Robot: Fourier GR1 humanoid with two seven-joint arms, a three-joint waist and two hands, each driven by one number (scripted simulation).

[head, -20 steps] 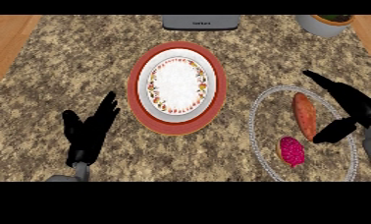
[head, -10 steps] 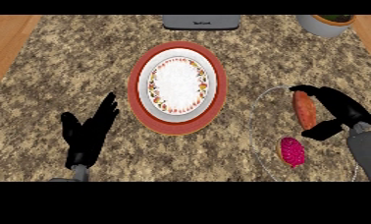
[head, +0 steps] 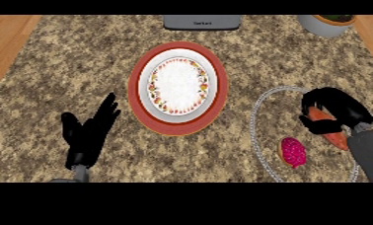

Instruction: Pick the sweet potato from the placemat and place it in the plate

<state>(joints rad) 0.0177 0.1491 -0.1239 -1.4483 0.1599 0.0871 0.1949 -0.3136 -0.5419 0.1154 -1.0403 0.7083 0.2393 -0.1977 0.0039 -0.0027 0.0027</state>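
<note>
Sweet potato (head: 334,137) is the orange, tapered root lying on the placemat (head: 255,115), a clear oval with a pale beaded rim at the right of the counter (head: 65,71). In the head view it lies slantwise, its lower pointed end showing and its upper half hidden under the right hand (head: 336,103). That hand's black fingers and thumb curl round the root from either side. Whether it has left the mat cannot be told from above. Just beside it on the same mat lies a pink speckled fruit (head: 293,151), apart from the hand. The plate (head: 178,78), white with a flowered border, sits on a red underplate (head: 138,100) at the middle of the counter, well to the left of the mat, and nothing lies in it. The left hand (head: 87,132) rests open at the lower left, fingers up. A grey appliance (head: 202,21) and a pot (head: 328,25) stand at the far edge. I judge the root to be stiff and dense, not fragile, with a dull skin that should not slide much. Its tapered ends would slip out of a pinch, so the thick middle, taken across its width, is the place to hold, which is about where the fingers now sit. The lift should also clear the pink fruit.
</note>
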